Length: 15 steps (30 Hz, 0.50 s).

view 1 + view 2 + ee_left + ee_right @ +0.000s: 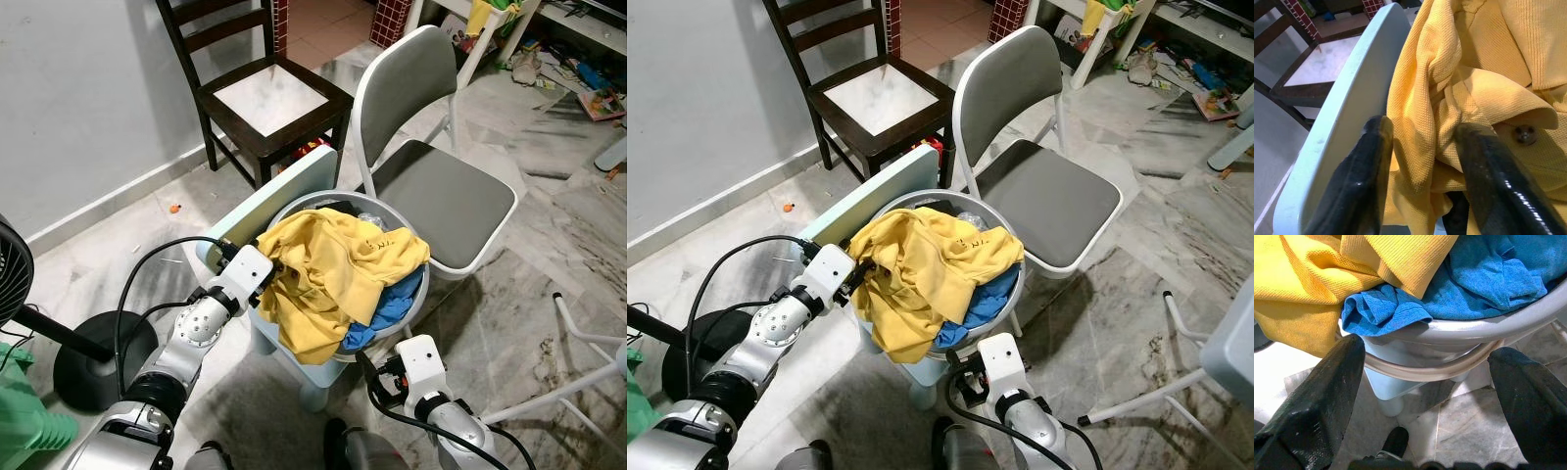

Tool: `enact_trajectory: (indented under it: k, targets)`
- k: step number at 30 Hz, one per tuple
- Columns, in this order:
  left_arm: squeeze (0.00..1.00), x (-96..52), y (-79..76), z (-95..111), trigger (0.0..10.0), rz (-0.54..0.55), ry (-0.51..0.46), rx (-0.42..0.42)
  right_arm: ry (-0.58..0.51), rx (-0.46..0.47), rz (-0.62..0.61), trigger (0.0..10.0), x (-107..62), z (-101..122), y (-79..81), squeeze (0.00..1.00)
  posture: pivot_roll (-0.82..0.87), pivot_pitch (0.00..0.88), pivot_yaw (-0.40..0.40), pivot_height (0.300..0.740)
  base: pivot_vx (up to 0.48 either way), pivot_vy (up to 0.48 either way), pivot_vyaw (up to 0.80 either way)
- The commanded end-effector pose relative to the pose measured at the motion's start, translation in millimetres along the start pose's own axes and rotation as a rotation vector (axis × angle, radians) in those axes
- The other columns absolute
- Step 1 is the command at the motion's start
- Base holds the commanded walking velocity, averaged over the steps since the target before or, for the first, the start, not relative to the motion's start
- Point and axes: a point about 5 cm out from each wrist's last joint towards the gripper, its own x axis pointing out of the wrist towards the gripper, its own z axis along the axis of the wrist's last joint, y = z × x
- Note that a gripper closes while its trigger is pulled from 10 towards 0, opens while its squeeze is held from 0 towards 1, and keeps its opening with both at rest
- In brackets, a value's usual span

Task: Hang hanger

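A grey round laundry basket [297, 203] stands on a small light-blue child's chair [263, 203]. A yellow polo shirt [333, 264] is heaped in it and spills over the front rim, with a blue cloth [394, 299] underneath. My left gripper [1425, 129] is at the shirt's left edge, open, its two fingers straddling a fold of yellow fabric beside the chair's backrest [1337, 127]. My right gripper [1430, 352] hangs low in front of the basket, open wide, facing the rim [1474, 328] and the blue cloth [1484, 279]. I make out no hanger.
A dark wooden chair [265, 98] stands behind by the wall. A white folding chair with a grey seat [446, 201] is right of the basket. A black fan base [88, 362] sits at the left, a white rack leg [588, 338] at the right.
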Motion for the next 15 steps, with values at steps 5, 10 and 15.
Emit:
enact_trajectory:
  k: [5,10,15]
  targets:
    - [0.00,-0.8,0.2,-2.4,0.0,-0.004,0.004,-0.017,0.024,0.006,-0.003,10.0,-1.1,-5.0,-1.0,0.58,-0.13,0.249,-0.076,0.740,0.000,0.000,0.00]
    - [0.00,-0.5,1.1,-2.4,0.0,-0.003,0.001,-0.021,0.022,0.008,-0.001,10.0,-1.5,-5.1,-1.0,0.57,-0.13,0.245,-0.074,0.740,0.000,0.000,0.00]
    - [0.00,1.5,0.6,0.4,0.0,-0.007,-0.011,-0.029,-0.003,0.019,0.009,10.0,-2.0,-1.7,-5.1,0.57,-0.13,0.237,-0.075,0.740,0.000,0.000,0.00]
